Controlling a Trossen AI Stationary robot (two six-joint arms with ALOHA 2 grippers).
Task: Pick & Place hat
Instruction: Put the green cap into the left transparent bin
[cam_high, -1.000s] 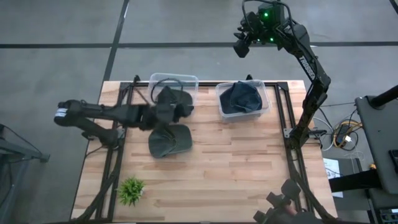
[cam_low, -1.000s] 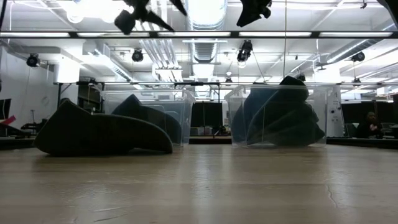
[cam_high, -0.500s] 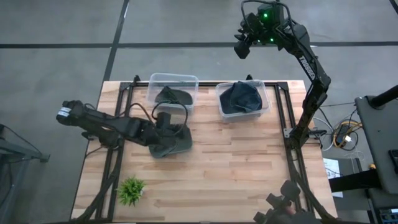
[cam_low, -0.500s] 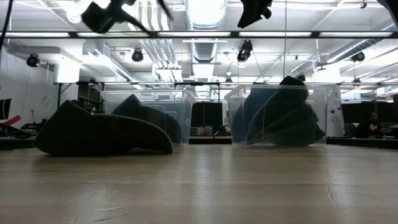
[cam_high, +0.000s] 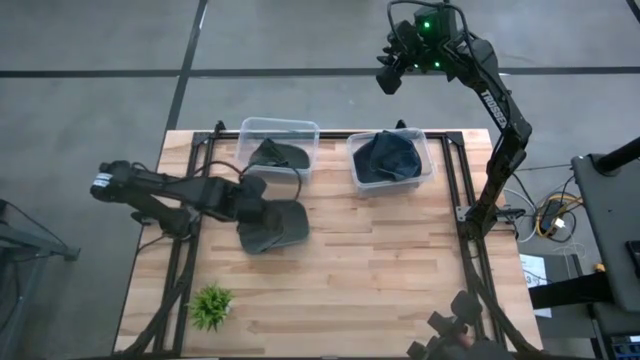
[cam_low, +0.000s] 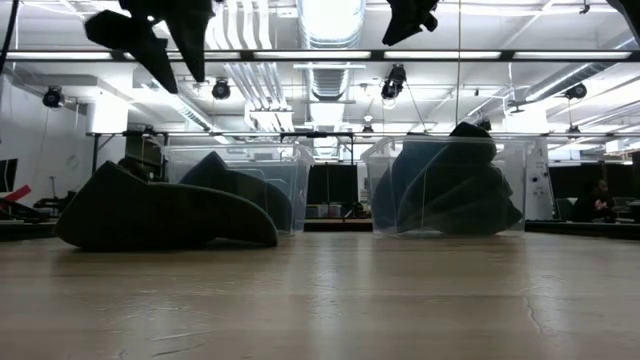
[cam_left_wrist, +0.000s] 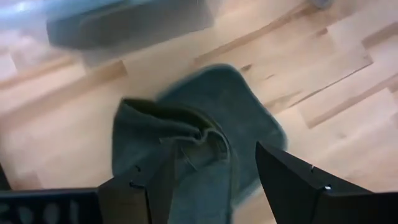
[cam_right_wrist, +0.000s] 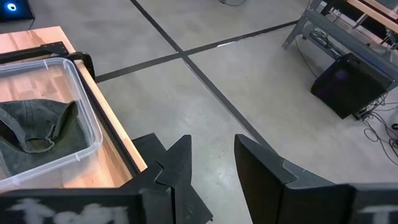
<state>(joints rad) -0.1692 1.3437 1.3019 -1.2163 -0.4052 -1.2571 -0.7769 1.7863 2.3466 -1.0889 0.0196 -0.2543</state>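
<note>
Two dark jointed arms, green light on right arm (cam_high: 430, 22), black wedge-shaped fingers (cam_left_wrist: 292, 180)

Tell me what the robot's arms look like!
Both arms are dark and thin, made of jointed pieces. The left arm has a white striped band near its base and black cables looping by its gripper. The right arm has white lettering and a green light by its gripper.

You have a wooden plank counter (cam_high: 400, 290) filling the middle of the high view. Directly on it: a dark hat (cam_high: 275, 226) left of centre, two clear bins (cam_high: 278, 146) (cam_high: 391, 160) along the upper edge, each holding dark hats, and a small green plant (cam_high: 210, 306) at lower left.
</note>
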